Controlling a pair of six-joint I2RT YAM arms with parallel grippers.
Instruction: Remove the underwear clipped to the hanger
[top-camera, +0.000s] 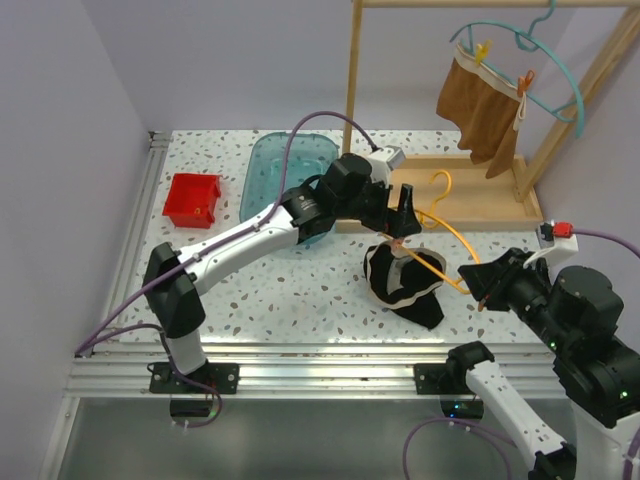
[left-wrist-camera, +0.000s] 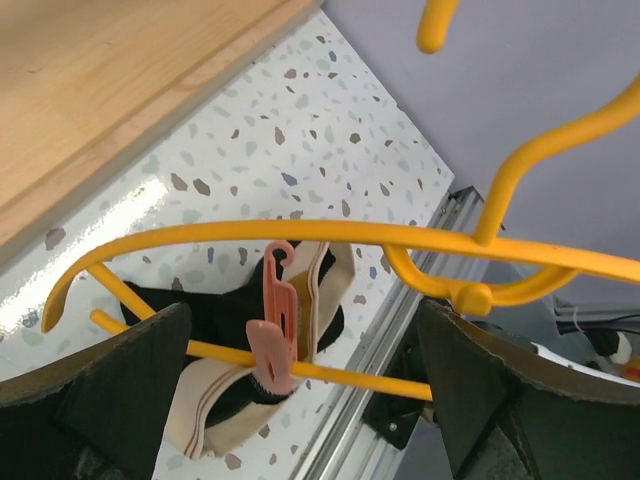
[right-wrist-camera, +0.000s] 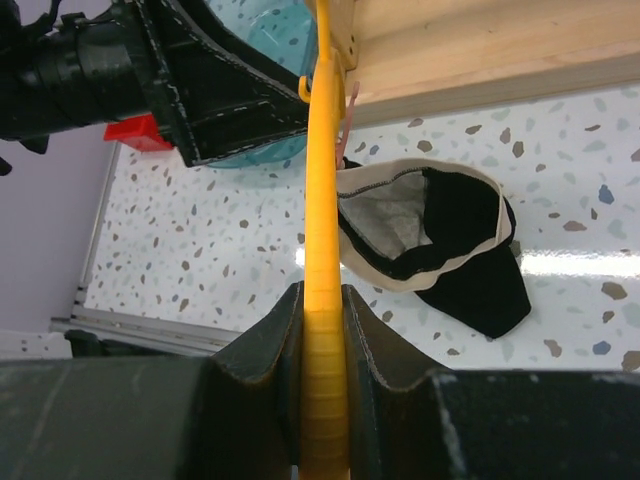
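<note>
The black underwear with a beige waistband hangs above the table, and a pink clip pins its waistband to the lower bar of a yellow hanger. My right gripper is shut on one end of that hanger, at the right in the top view. My left gripper stands open, one finger on each side of the clip and clear of it. The rust-brown underwear hangs clipped to a teal hanger on the wooden rack.
The rack's wooden base lies just behind the yellow hanger, with its posts at the back right. A clear teal tub and a red bin sit at the back left. An aluminium rail runs along the near table edge.
</note>
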